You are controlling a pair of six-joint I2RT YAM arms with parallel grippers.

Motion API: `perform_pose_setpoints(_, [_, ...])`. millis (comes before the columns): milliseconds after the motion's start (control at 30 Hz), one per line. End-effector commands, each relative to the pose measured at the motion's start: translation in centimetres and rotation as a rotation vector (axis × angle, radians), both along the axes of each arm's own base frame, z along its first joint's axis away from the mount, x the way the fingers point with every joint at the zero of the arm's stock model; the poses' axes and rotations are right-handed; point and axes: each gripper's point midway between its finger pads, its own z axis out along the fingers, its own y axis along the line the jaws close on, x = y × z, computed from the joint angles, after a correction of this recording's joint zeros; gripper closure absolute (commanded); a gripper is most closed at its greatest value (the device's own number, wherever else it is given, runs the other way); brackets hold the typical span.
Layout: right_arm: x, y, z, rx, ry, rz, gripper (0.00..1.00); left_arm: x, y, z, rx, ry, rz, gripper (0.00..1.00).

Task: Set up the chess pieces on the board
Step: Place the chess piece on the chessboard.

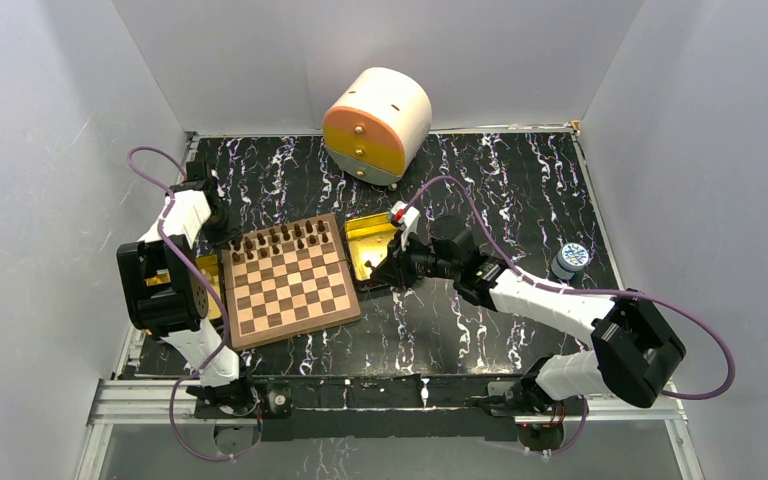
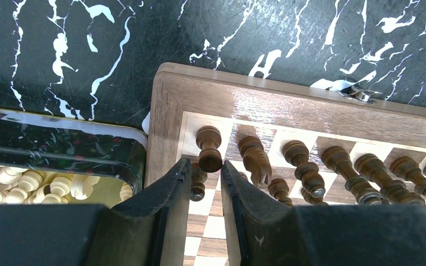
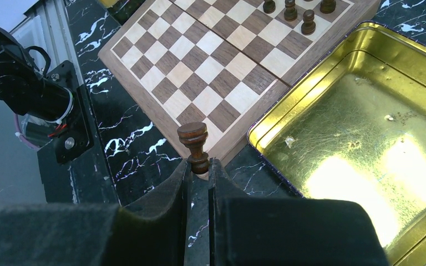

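Black marble-patterned bench (image 1: 520,190) with white veins carries a wooden chessboard (image 1: 295,300), checkered in light and dark brown with a brown border. It lies left of centre, between two robot arms. Dark brown chess pieces (image 1: 280,240) stand in two rows along the board's far edge.

Seen from the left wrist, a rook (image 2: 209,145) stands upright on the far left corner square. A knight (image 2: 255,160) is on the next square, and more pieces run off to the right. Pawns (image 2: 280,189) in the second row are partly hidden by the fingers. The left gripper (image 2: 206,169) hovers low over that corner with its jaws parted only a little. The rook's top sits right at the gap between the tips. The jaws have hold of nothing, though whether a tip brushes the top cannot be told. Just left of the board, a tin (image 2: 61,147) holds cream-coloured pieces (image 2: 28,183).

The right gripper (image 3: 199,166) hangs beside the board's right edge, over the bench. Its jaws are almost closed and pinch the head end of a single dark piece (image 3: 193,138), whose flat round base sticks out past the tips. A shiny gold rectangular tin (image 3: 288,94) lies just beside the board on that side, its open inside facing up.

At the back of the bench sits a rounded cream and orange container (image 1: 377,123). A small capped bottle (image 1: 570,258) stands far to the right, well apart from the board
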Motion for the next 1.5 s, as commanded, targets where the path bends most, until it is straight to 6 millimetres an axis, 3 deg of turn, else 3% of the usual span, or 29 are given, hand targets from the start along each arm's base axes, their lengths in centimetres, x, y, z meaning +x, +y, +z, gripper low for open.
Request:
perform_pose_setpoints(0, [0.6, 0.6, 1.5, 0.031, -0.018, -0.01, 0.9, 0.7, 0.2, 2.5, 0.013, -0.052, -0.002, 0.75])
perform_pose_setpoints(200, [0.7, 0.6, 1.4, 0.025, -0.01, -0.012, 0.9, 1.5, 0.4, 3.9, 0.018, -0.088, 0.005, 0.71])
perform_pose_setpoints(367, [1.0, 0.7, 1.6, 0.024, 0.032, -0.045, 0.9, 3.1, -0.5, 7.7, -0.029, -0.205, -0.006, 0.62])
perform_pose_setpoints(600, [1.0, 1.5, 1.2, 0.011, 0.14, -0.058, 0.9, 3.8, -6.4, 14.2, -0.301, -0.417, -0.161, 0.59])
perform_pose_setpoints(800, [0.6, 2.5, 1.8, 0.03, 0.19, -0.022, 0.9, 2.7, -12.3, 17.6, -0.598, -0.573, -0.35, 0.59])
perform_pose_setpoints(933, [0.2, 3.4, 2.7, 0.054, 0.225, 0.021, 0.9, 2.0, -15.1, 18.5, -0.696, -0.657, -0.443, 0.59])
perform_pose_setpoints(1133, [-0.3, 4.1, 3.7, 0.059, 0.256, 0.1, 0.89, -0.1, -19.6, 18.7, -0.712, -0.68, -0.636, 0.59])
perform_pose_setpoints(1267, [0.3, 3.8, 4.0, 0.045, 0.293, 0.112, 0.89, -2.4, -22.8, 18.2, -0.692, -0.686, -0.801, 0.59])
perform_pose_setpoints(1467, [0.6, 3.0, 3.9, 0.022, 0.319, 0.131, 0.88, -6.9, -26.3, 17.2, -0.607, -0.784, -1.202, 0.61])
